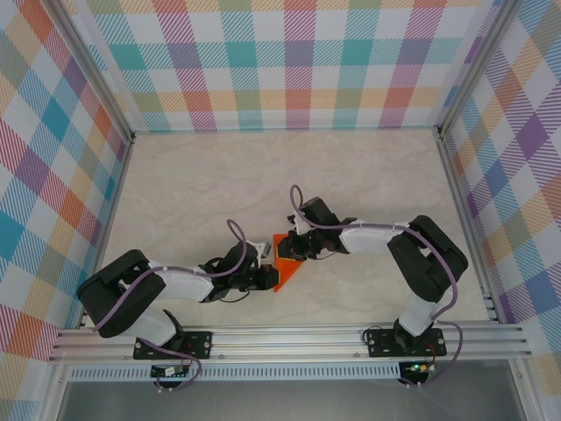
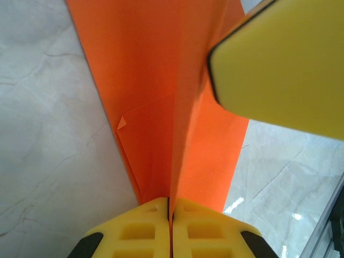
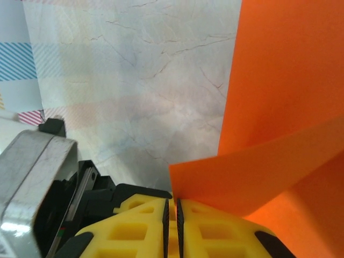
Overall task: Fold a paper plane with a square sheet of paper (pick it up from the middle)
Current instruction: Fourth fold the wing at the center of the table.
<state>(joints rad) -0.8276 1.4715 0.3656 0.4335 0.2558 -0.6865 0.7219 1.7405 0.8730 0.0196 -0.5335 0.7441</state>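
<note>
The square sheet of paper is bright orange, folded with a centre crease, and lying on the table between both arms. My left gripper comes at it from the near left. In the left wrist view its yellow jaws are shut on the raised crease of the sheet. My right gripper meets the sheet from the far right. Its jaws stand slightly open at the corner of a curled flap of the sheet. One right finger looms over the sheet.
The marbled table spreads open behind and to both sides of the sheet. Plaid walls close in the back and sides. An aluminium rail carries both arm bases at the near edge. The left arm's grey housing is close beside the right gripper.
</note>
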